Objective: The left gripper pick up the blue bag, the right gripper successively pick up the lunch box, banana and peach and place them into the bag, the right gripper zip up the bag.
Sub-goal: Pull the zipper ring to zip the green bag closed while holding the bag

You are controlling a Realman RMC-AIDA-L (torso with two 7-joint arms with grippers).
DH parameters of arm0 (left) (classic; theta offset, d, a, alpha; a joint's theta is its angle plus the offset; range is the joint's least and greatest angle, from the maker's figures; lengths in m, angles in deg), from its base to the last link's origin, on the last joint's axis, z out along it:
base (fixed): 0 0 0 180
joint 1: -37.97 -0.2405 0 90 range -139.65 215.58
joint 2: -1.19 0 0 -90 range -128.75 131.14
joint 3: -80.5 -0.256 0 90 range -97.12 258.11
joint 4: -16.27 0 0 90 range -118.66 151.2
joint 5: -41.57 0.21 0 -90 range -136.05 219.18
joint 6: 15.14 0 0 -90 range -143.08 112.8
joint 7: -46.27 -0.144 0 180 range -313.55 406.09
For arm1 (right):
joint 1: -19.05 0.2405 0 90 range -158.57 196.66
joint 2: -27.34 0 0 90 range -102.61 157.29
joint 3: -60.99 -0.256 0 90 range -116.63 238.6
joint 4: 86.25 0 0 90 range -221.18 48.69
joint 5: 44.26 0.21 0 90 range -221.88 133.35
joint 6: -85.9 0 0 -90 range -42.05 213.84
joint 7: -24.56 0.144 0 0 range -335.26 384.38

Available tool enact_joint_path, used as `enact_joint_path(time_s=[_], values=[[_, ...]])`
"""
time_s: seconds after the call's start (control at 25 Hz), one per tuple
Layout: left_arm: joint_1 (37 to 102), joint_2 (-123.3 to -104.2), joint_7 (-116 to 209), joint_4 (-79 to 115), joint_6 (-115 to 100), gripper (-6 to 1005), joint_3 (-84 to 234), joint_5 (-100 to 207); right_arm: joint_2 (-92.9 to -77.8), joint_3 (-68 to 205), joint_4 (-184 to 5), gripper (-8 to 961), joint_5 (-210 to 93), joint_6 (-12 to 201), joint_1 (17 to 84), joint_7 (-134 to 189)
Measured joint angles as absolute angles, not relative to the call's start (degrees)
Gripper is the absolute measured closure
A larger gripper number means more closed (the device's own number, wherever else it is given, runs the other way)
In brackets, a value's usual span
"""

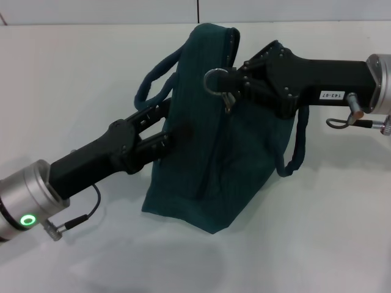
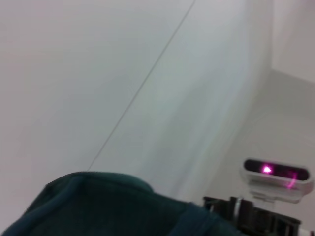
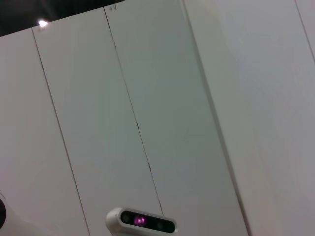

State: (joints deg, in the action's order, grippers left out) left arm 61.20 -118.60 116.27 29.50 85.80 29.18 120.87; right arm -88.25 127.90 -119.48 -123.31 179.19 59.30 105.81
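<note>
Left gripper (image 1: 172, 135) presses against the blue bag (image 1: 214, 152) mid-frame to steady it — right gripper (image 1: 235, 85) pinches the zipper ring (image 1: 215, 81), probably zipping shut.

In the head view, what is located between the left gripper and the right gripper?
The blue bag stands between them in the head view. The left gripper presses on one side of it; the right gripper is at the ring zipper pull near its top.
</note>
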Motion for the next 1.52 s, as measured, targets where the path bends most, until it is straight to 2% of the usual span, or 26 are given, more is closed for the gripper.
enact_joint_path(time_s=[0.44, 0.88, 1.2, 1.52], values=[[61.4, -118.6, 117.21, 29.47, 84.79, 297, 29.07, 120.83, -88.24, 127.86, -119.38, 919, -123.21, 178.76, 59.05, 105.68], [61.17, -118.6, 117.61, 29.47, 85.29, 769, 28.91, 121.19, -88.13, 127.27, -116.59, 918, -121.15, 179.05, 58.65, 106.11], [61.08, -118.6, 117.24, 29.45, 85.5, 889, 28.81, 121.43, -87.97, 127.22, -115.94, 916, -118.15, 179.2, 57.73, 106.89], [61.25, -118.6, 117.07, 29.72, 87.44, 919, 28.73, 122.21, -87.88, 127.16, -115.85, 915, -117.53, 179.12, 57.29, 107.91]])
